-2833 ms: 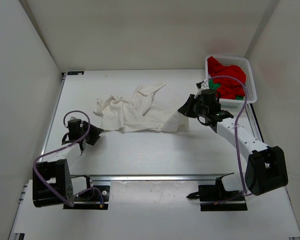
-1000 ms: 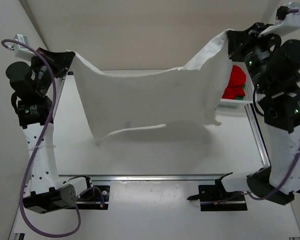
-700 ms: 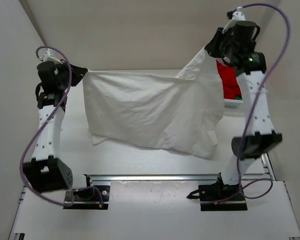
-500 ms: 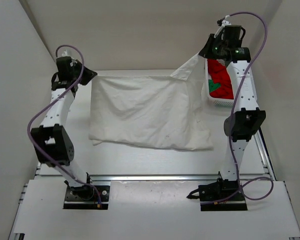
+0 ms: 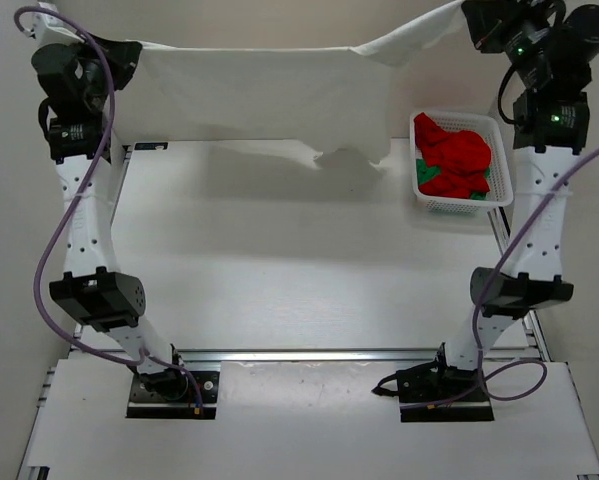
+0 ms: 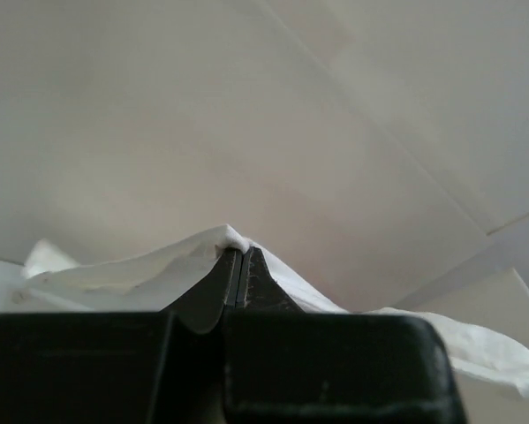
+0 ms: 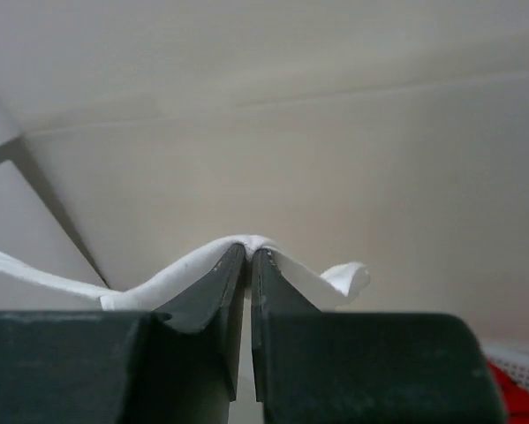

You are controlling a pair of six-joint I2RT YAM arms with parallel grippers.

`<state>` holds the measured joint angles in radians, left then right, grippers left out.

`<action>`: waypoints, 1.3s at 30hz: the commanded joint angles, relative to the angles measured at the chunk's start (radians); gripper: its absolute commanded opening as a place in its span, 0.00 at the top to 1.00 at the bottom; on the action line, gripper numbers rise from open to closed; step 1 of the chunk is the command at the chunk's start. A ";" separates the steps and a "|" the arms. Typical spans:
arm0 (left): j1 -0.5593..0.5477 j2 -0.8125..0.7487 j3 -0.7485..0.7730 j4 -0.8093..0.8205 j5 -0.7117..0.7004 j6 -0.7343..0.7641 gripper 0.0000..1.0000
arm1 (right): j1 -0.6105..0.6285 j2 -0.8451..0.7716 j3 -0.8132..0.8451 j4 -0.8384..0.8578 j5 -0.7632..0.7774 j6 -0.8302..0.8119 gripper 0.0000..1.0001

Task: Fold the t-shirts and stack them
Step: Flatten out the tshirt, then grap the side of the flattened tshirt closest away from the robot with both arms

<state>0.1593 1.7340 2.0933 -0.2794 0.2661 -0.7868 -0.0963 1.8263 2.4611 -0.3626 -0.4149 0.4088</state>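
Note:
The white t-shirt [image 5: 279, 95] hangs spread high in the air at the back of the table, stretched between both arms. My left gripper [image 5: 129, 50] is shut on its left top corner; in the left wrist view the cloth [image 6: 140, 274] bunches over the gripper [image 6: 239, 252]. My right gripper [image 5: 471, 15] is shut on the right top corner, where the right wrist view shows the cloth [image 7: 176, 269] pinched at the gripper [image 7: 249, 253]. The red t-shirt [image 5: 459, 160] and the green t-shirt [image 5: 426, 178] lie crumpled in the basket.
A white lattice basket [image 5: 501, 165] stands at the table's back right, under the right arm. The white table [image 5: 299, 270] spreads below the hanging shirt. Enclosure walls rise on the left, right and back.
Both arms have lifted up and back, raising the white t-shirt off the table so it now hangs taut and high. The basket has not moved.

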 commanded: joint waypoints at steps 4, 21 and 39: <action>0.040 -0.109 -0.134 -0.012 -0.085 0.038 1.00 | 0.016 -0.136 -0.242 -0.048 0.068 -0.086 1.00; 0.017 -0.844 -1.558 0.129 -0.268 0.118 1.00 | 0.294 -0.919 -1.918 0.064 0.334 0.114 1.00; 0.106 -0.700 -1.498 0.180 -0.080 0.003 1.00 | 0.343 -0.815 -1.781 0.079 0.241 0.180 1.00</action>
<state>0.2646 1.0103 0.5106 -0.1806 0.1459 -0.7185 0.2127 0.8776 0.5190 -0.4061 -0.1703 0.6220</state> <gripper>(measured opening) 0.014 0.031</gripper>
